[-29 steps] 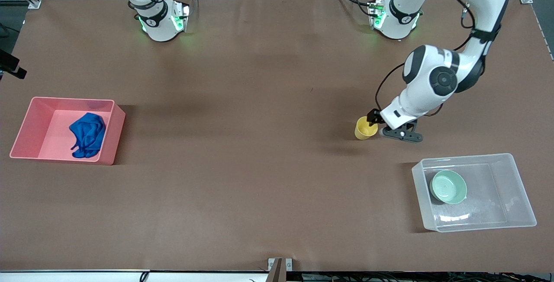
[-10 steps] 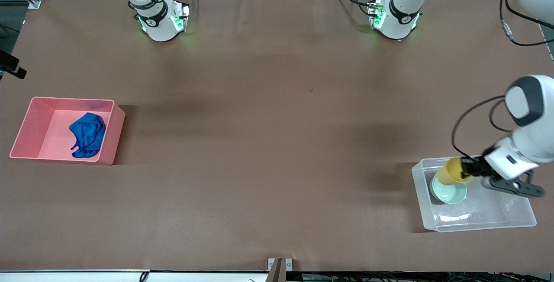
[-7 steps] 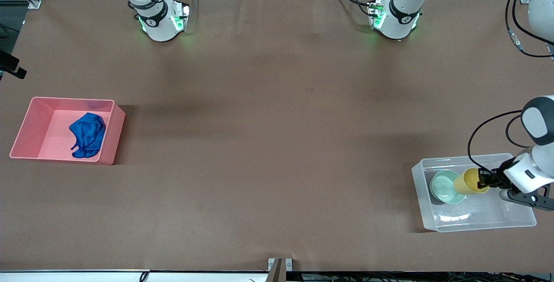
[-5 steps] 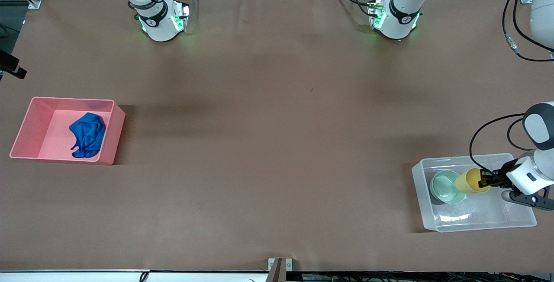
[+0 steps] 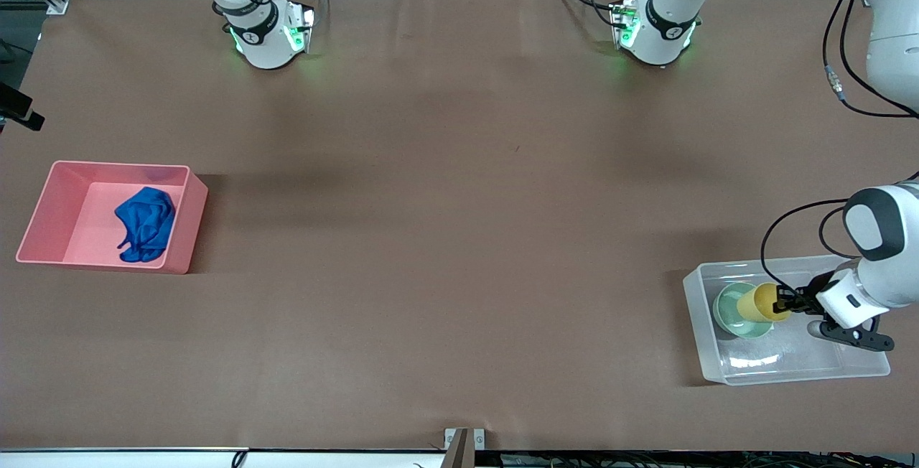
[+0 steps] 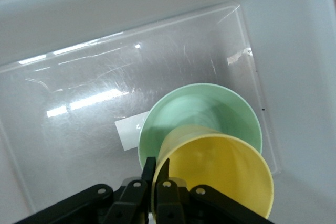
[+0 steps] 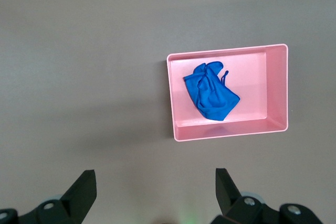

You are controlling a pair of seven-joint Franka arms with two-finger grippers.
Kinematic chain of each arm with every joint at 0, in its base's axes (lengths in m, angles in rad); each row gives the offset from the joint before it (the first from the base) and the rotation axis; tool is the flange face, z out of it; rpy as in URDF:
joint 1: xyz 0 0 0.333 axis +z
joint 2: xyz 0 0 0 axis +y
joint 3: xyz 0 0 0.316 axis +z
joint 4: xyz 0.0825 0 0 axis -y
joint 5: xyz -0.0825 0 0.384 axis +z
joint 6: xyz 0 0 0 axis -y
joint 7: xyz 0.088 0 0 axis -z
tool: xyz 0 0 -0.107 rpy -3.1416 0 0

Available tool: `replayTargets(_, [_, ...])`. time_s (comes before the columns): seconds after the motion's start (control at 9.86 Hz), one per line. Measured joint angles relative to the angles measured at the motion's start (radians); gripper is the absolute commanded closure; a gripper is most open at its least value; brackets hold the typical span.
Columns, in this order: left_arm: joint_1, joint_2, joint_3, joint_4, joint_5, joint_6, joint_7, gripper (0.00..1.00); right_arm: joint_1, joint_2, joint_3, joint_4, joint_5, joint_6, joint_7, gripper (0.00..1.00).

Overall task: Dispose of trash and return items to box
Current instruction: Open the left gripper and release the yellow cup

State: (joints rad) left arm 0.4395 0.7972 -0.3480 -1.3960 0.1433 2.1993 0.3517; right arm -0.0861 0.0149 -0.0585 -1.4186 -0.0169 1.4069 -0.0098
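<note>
My left gripper (image 5: 779, 304) (image 6: 156, 167) is shut on the rim of the yellow cup (image 5: 756, 302) (image 6: 218, 177), one finger inside the cup and one outside. It holds the cup tilted over the mint-green bowl (image 5: 734, 308) (image 6: 194, 109), which lies in the clear box (image 5: 725, 376) (image 6: 68, 129) at the left arm's end of the table. The blue rag (image 5: 146, 223) (image 7: 211, 94) lies in the pink bin (image 5: 179, 242) (image 7: 228, 131) at the right arm's end. My right gripper (image 7: 155, 182) is open with nothing in it, high over bare table beside the bin.
The right arm's hand is mostly out of the front view, and only both arm bases (image 5: 267, 30) show along the table's robot edge. A white sticker (image 6: 127, 131) lies on the box's floor by the bowl. Brown table (image 5: 459, 224) stretches wide between bin and box.
The left gripper has carried the cup from the open table into the box, swung it toward the box's middle, then back over the bowl. The right arm has not moved.
</note>
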Motion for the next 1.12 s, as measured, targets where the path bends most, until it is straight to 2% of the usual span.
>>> replayTargets(0.1, [-0.002, 0.013, -0.001, 0.0, 0.0, 0.014, -0.001, 0.41, 0.0, 0.0, 0.0, 0.0, 0.0, 0.0, 0.0, 0.0])
replayTargets(0.2, [-0.006, 0.018, -0.002, 0.001, 0.0, 0.025, -0.004, 0.01, 0.0, 0.0, 0.0, -0.001, 0.0, -0.001, 0.0, 0.0])
replayTargets(0.41, [-0.008, 0.01, -0.013, 0.018, 0.0, 0.036, -0.005, 0.0, 0.0, 0.003, 0.0, -0.015, 0.0, -0.001, -0.001, 0.0])
replayTargets(0.61, [-0.008, -0.058, -0.033, 0.032, 0.001, 0.031, -0.005, 0.0, 0.0, 0.007, 0.0, -0.021, 0.0, 0.004, -0.002, 0.0])
replayTargets(0.81, [-0.01, -0.195, -0.068, 0.009, 0.001, -0.057, -0.026, 0.0, 0.0, 0.007, 0.0, -0.021, 0.0, 0.006, -0.003, 0.0])
replayTargets(1.12, [-0.014, -0.46, -0.109, -0.151, 0.001, -0.156, -0.129, 0.0, 0.001, 0.008, 0.001, -0.021, 0.0, 0.008, -0.003, 0.0])
